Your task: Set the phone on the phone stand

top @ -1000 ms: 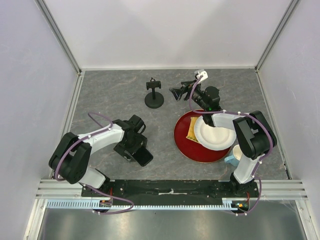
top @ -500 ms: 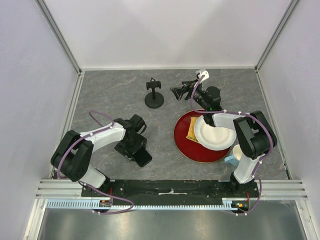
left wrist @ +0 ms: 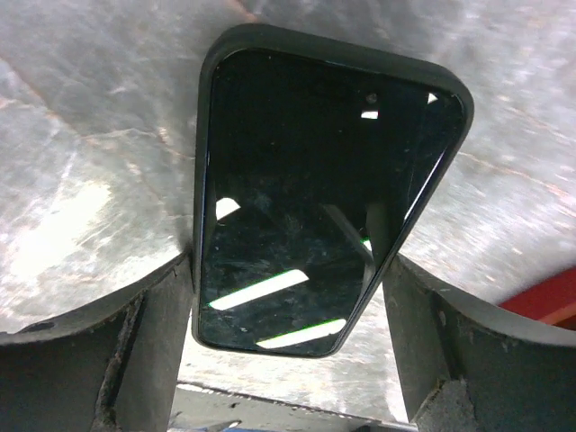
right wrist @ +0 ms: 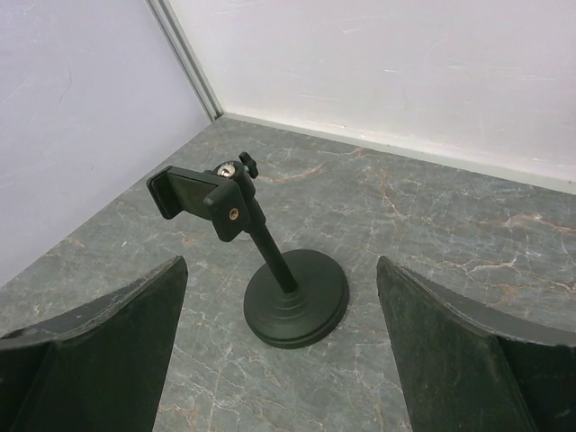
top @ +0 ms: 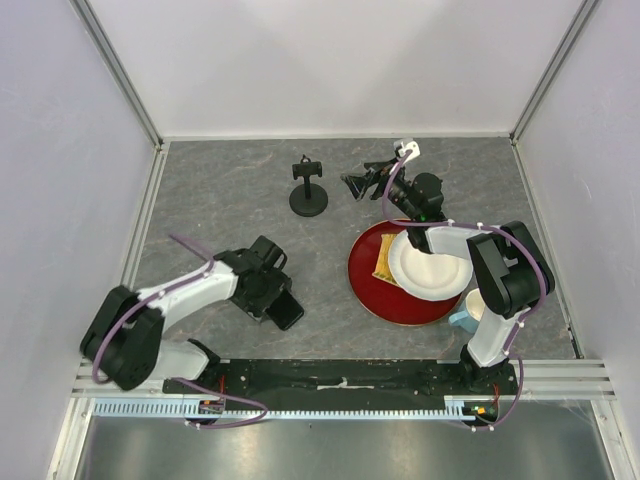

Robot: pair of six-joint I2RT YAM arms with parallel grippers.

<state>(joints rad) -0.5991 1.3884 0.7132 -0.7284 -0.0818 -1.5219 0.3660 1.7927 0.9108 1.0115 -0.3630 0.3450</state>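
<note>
The phone [top: 287, 311] is tilted up from the grey table near the front left, glossy black, screen up. In the left wrist view the phone [left wrist: 306, 180] has its near end between my left gripper's fingers [left wrist: 162, 342]. My left gripper [top: 274, 297] [left wrist: 288, 263] is closed on the phone. Its left finger is at the phone's edge and its right finger is at the other edge. The phone stand [top: 308, 194] stands upright at the back middle. My right gripper [top: 353, 181] [right wrist: 281, 263] is open and empty, just right of the phone stand [right wrist: 292, 301], well above its base.
A red plate [top: 366, 288] at the right holds a white plate [top: 432, 270] and a yellow sponge [top: 385, 260]. A light blue cup [top: 464, 318] stands by the right arm's base. White walls close in the back and sides.
My left arm's elbow has swung down and to the left, and the gripper has closed on the phone's end. The phone has tilted up; the stand and the right arm have not moved.
</note>
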